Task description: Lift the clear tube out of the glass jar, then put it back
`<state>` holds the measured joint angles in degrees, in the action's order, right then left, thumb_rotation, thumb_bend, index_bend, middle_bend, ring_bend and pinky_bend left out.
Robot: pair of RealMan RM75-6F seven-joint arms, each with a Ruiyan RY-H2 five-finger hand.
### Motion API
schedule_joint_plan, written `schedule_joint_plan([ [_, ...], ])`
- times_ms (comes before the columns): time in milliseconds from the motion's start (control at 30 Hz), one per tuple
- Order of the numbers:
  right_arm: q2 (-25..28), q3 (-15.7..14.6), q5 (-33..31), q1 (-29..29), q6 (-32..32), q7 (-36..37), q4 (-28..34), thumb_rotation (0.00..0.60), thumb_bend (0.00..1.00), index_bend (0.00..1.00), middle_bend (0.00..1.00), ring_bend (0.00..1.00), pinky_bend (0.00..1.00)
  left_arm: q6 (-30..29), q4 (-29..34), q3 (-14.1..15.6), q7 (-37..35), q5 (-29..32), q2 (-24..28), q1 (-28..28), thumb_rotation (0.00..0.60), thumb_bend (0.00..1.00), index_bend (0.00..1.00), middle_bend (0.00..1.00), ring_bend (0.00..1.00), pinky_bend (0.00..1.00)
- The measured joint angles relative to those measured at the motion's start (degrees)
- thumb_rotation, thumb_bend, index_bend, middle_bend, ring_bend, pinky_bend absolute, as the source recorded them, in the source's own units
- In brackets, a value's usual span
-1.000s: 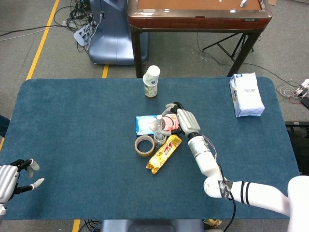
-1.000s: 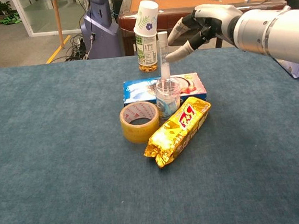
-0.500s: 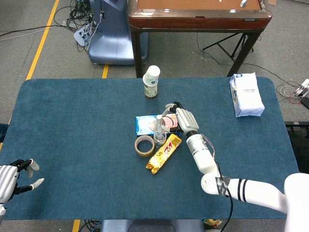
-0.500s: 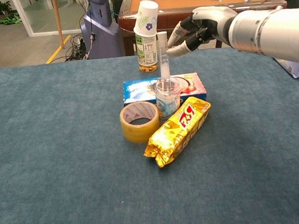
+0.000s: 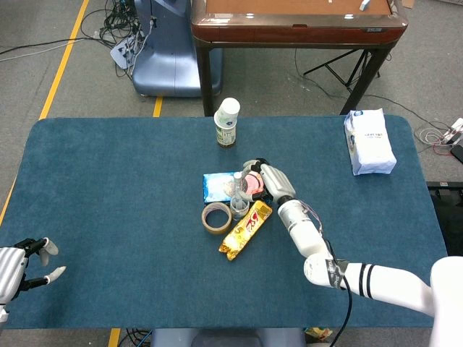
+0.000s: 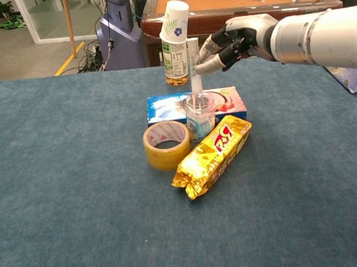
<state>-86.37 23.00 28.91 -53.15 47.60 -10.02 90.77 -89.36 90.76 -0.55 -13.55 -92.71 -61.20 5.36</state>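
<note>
The clear tube (image 6: 194, 63) stands upright in the small glass jar (image 6: 200, 116) at the middle of the blue table. In the head view the tube (image 5: 237, 183) and the jar (image 5: 239, 208) show small. My right hand (image 6: 236, 40) hovers just right of the tube's upper part, fingers partly curled, one fingertip (image 6: 201, 67) right at the tube; a grip on it does not show. In the head view this hand (image 5: 265, 178) sits close beside the tube. My left hand (image 5: 20, 266) hovers over the table's near left corner, fingers spread, holding nothing.
A tape roll (image 6: 166, 144) and a yellow snack packet (image 6: 215, 155) lie against the jar's front. A blue box (image 6: 167, 108) lies behind it. Further back stands a bottle capped with a paper cup (image 6: 175, 43). A white tissue pack (image 5: 370, 142) lies far right.
My right hand has come slightly lower and closer to the tube, its fingers curling in more. Tube, jar and left hand have not moved.
</note>
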Motion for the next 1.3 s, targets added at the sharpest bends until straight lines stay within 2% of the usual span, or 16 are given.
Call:
schedule_joint_plan([
  [267, 0.11, -0.40, -0.33, -0.74, -1.02, 1.59, -0.35, 0.600, 0.35, 0.44, 0.21, 0.06, 0.18, -0.06, 0.04, 0.00, -0.05, 0.00, 0.04, -0.03, 0.600, 0.14, 0.54, 0.70, 0.52, 0.70],
  [800, -0.20, -1.13, -0.82, -1.60, -1.37, 3.38, -1.44, 0.600, 0.43, 0.47, 0.22, 0.06, 0.18, -0.27, 0.08, -0.01, -0.34, -0.05, 0.17, -0.14, 0.600, 0.14, 0.54, 0.70, 0.52, 0.70],
  [1300, 0.54, -1.37, 0.72, -1.02, -0.88, 5.45, -0.20, 0.600, 0.47, 0.54, 0.25, 0.06, 0.18, -0.18, 0.04, -0.04, -0.31, 0.03, 0.18, -0.12, 0.600, 0.14, 0.54, 0.70, 0.52, 0.70],
])
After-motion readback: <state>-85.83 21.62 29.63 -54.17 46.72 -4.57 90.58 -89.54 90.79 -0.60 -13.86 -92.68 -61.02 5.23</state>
